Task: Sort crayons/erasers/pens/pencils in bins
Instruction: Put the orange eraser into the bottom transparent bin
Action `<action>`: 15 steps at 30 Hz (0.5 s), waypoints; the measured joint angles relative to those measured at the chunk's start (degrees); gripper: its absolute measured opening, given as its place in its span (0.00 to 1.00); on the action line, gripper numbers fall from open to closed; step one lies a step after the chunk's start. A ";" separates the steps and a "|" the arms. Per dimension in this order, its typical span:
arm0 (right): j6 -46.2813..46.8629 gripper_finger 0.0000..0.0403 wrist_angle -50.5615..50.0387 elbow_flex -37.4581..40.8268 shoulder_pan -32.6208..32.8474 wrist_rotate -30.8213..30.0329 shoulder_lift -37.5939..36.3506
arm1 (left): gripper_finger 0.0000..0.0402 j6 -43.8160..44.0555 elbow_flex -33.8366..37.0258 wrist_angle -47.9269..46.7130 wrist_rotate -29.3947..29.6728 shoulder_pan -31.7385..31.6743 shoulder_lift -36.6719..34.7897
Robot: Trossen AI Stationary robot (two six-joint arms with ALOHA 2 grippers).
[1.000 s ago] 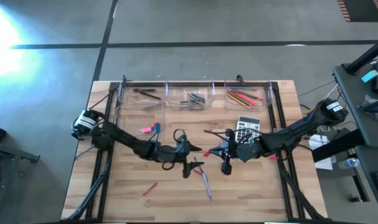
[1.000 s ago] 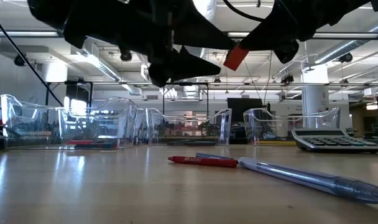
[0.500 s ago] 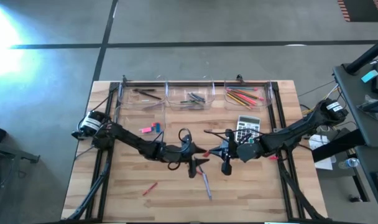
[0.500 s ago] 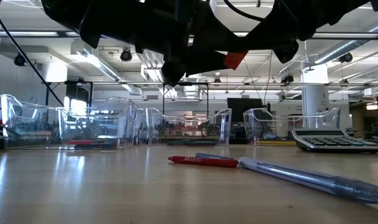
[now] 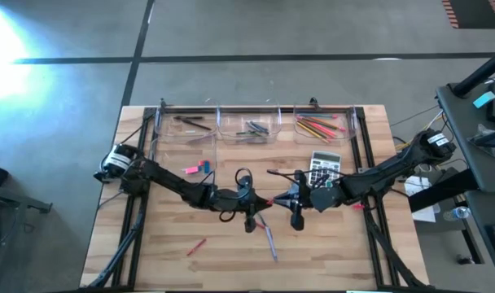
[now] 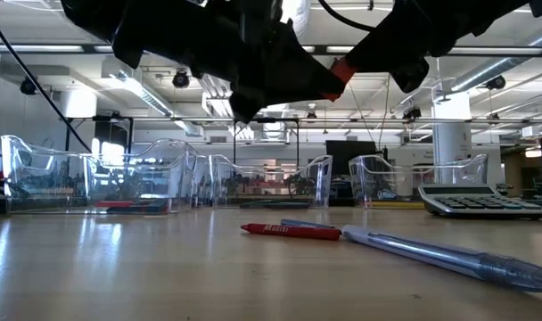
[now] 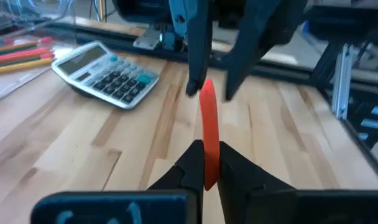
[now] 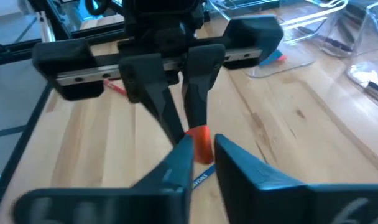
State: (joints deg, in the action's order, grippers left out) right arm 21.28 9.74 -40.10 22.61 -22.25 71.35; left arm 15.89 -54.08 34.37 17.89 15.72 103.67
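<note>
A short orange-red eraser [image 7: 207, 124] hangs in the air above the table's middle, between my two grippers. My left gripper [image 5: 260, 203] comes from the left and is shut on one end of it. My right gripper [image 5: 280, 198] faces it from the right, slightly open, with a finger on either side of the eraser's other end [image 7: 207, 92]. The clear bins [image 5: 251, 127] stand in a row along the far edge, the right one holding pencils [image 5: 319, 126]. A pink and a blue eraser [image 5: 196, 168] lie in a clear bin at the left. My left gripper pinches the eraser's near end [image 7: 206, 163] between its two fingers, coming nearly level from the table's left, fingers along the eraser. The eraser sticks out beyond the fingertips, lifted clear of the table. My right gripper shows a gap beside the eraser's far end [image 8: 201, 144]; whether one finger touches it, I cannot tell.
Under the grippers a pen [image 6: 436, 255] and a red crayon [image 6: 290, 231] lie on the wood. Another red crayon [image 5: 196, 246] lies near the front left. A grey calculator [image 5: 326, 163] sits right of the middle, behind my right gripper.
My left gripper has gone a little toward the table's right, up to the eraser in my right gripper, and has shut from wide open onto the eraser's end. The eraser has stayed in the air at about the same spot.
</note>
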 joint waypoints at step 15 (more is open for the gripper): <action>-0.33 0.58 -0.07 0.00 0.00 0.20 -1.60 | 0.02 -0.34 0.02 -47.96 12.68 -0.25 -21.38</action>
State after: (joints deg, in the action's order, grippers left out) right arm 20.95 9.67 -40.10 22.61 -22.04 69.75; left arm 15.55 -54.06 -13.58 30.57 15.47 82.29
